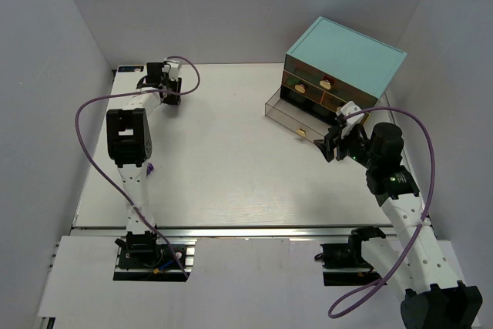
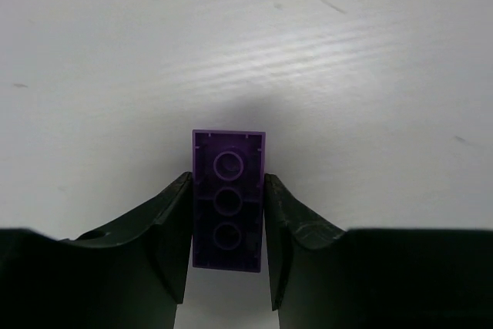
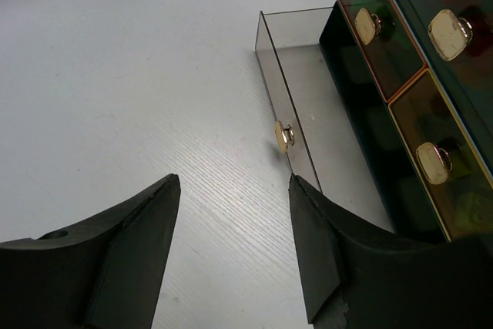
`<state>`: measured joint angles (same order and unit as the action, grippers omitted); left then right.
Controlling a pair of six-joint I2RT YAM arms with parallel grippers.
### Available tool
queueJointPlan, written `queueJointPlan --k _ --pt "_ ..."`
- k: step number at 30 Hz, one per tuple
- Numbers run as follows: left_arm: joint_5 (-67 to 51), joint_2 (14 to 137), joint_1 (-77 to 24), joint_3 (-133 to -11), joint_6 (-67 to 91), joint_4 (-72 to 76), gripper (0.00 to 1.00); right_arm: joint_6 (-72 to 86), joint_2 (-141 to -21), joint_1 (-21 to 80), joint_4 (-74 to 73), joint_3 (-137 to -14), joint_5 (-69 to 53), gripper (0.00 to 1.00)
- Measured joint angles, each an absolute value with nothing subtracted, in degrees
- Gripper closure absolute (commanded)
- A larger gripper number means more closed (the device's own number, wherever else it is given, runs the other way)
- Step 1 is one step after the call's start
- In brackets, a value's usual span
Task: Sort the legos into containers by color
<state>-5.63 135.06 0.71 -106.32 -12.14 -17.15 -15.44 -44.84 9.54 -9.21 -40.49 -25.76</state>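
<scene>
My left gripper [image 2: 227, 177] is shut on a purple lego [image 2: 228, 152], a long brick seen from its hollow underside, gripped by its long sides just over the white table. In the top view this gripper [image 1: 158, 82] is at the far left back corner. My right gripper [image 3: 233, 179] is open and empty above the table, just in front of the pulled-out drawer [image 3: 286, 75], which looks empty. In the top view it [image 1: 333, 144] hovers by that drawer [image 1: 296, 115]. The cabinet [image 1: 347, 55] has a light-blue top. Its shut drawers [image 3: 385, 32] show green, red and lime-yellow pieces inside.
White walls close in the table on the left, back and right. The open drawer's tan knob [image 3: 283, 135] sticks out toward my right fingers. A small purple bit [image 1: 151, 167] shows beside the left arm; I cannot tell if it is a lego or cable.
</scene>
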Motion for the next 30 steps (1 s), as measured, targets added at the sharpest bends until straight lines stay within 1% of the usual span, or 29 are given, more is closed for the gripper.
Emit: queueJointPlan --k 2,3,4,5,6,7,9,10,12,17,19,20,23,30 --pt "-10.0 132.0 0.4 -102.3 -10.0 -16.9 0.72 -15.0 -44.2 9.5 -8.9 -40.5 -25.2 0.51" --pt "-11.6 130.8 0.2 -100.9 -9.0 -16.6 0.77 -14.9 -44.0 9.6 -8.6 -40.5 -24.8 0.68" --pt "-15.9 127.9 -0.3 -97.6 -5.4 -15.2 0.84 -14.3 -43.6 9.6 -8.3 -40.4 -23.9 0.76" --pt "-19.0 125.6 -0.8 -95.0 -2.3 -13.2 0.88 -13.7 -43.4 9.6 -8.0 -40.4 -23.0 0.85" --pt "-22.1 123.1 -1.4 -92.1 1.5 -10.6 0.95 -12.9 -43.2 9.6 -7.5 -40.3 -22.0 0.97" --pt "-24.6 120.5 -2.3 -89.6 5.1 -8.3 0.97 -12.4 -43.0 9.6 -7.1 -40.3 -20.8 1.0" --pt "-29.6 115.2 -5.2 -84.2 13.6 -1.5 0.98 -10.9 -42.9 9.5 -6.3 -40.2 -18.5 1.0" --pt "-31.7 113.0 -7.2 -82.1 17.8 1.7 1.0 -10.4 -42.9 9.5 -5.8 -40.1 -17.1 1.0" --pt "-34.9 110.4 -11.8 -79.2 25.3 7.4 1.0 -9.3 -42.8 9.5 -5.2 -39.9 -14.5 1.0" --pt "-36.8 110.2 -23.3 -74.3 42.7 18.2 0.99 -7.8 -42.8 9.5 -4.3 -39.5 -10.2 1.0" --pt "-35.5 111.4 -26.3 -74.0 48.2 20.7 0.99 -7.6 -42.5 9.5 -4.2 -39.5 -9.3 1.0" --pt "-34.1 112.2 -27.6 -74.1 50.6 21.9 0.96 -7.5 -42.4 9.5 -4.1 -39.4 -9.0 1.0" --pt "-29.3 115.1 -30.0 -75.8 56.8 24.5 0.93 -7.4 -41.9 9.4 -3.6 -39.0 -7.9 1.0" --pt "-17.3 125.2 -33.8 -84.1 67.5 29.7 0.8 -7.4 -41.2 9.4 -2.4 -38.4 -7.0 1.0"
